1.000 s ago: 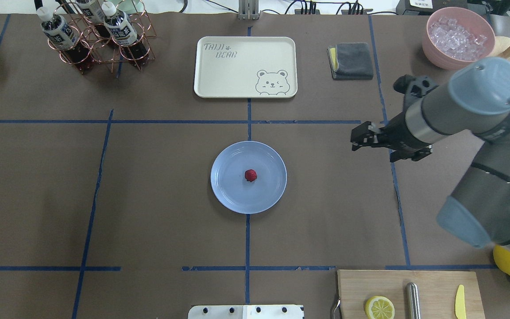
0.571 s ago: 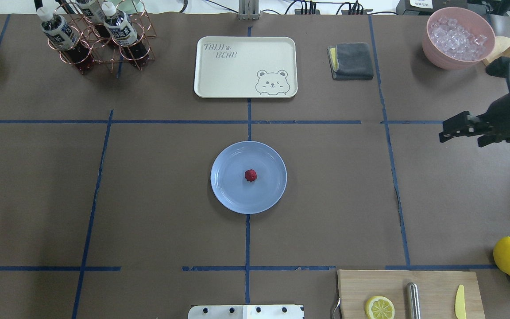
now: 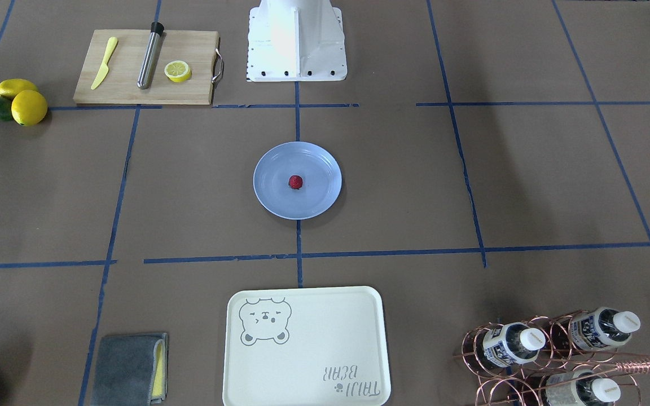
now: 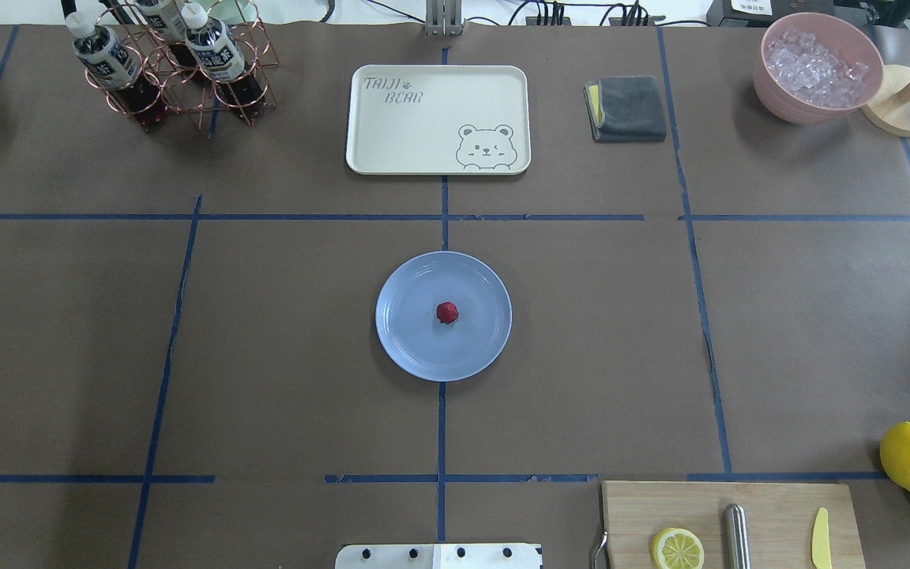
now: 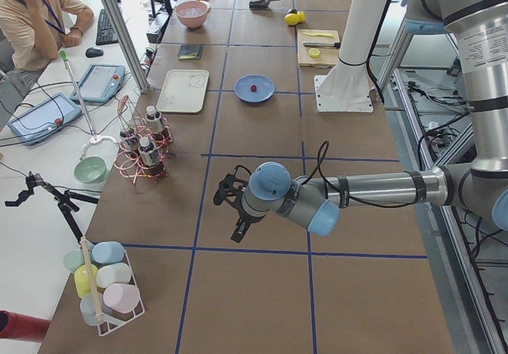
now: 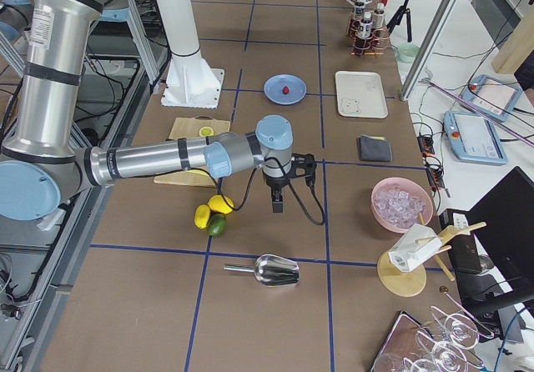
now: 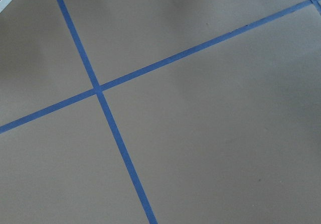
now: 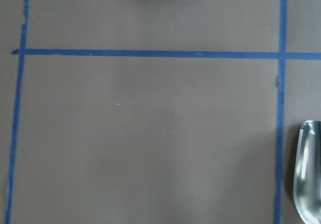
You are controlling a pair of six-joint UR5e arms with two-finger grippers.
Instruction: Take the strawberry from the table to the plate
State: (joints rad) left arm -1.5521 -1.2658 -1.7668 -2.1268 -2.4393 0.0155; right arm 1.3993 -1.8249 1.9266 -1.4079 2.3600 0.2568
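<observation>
The small dark-red strawberry [image 4: 447, 313] [image 3: 295, 181] lies near the middle of the light-blue plate [image 4: 415, 348] [image 3: 316, 200], which sits at the centre of the brown table [image 4: 265, 316]. No gripper is near it. The side views alone show the grippers. My left gripper [image 5: 236, 225] hangs over bare table far to the plate's left, and my right gripper [image 6: 278, 202] points down at the table far to its right, near the lemons [image 6: 213, 214]. Both are wide open. Both wrist views show paper and blue tape, and the right one also the edge of a metal scoop.
A cream bear tray [image 4: 438, 118], a bottle rack [image 4: 171, 67], a grey cloth [image 4: 627, 107] and a pink bowl of ice [image 4: 817, 67] line the far side. A cutting board [image 4: 731, 525] lies at the near right. A metal scoop [image 6: 271, 269] lies by the right arm.
My right arm has pulled back to the right and left the overhead view. The strawberry and plate have not moved.
</observation>
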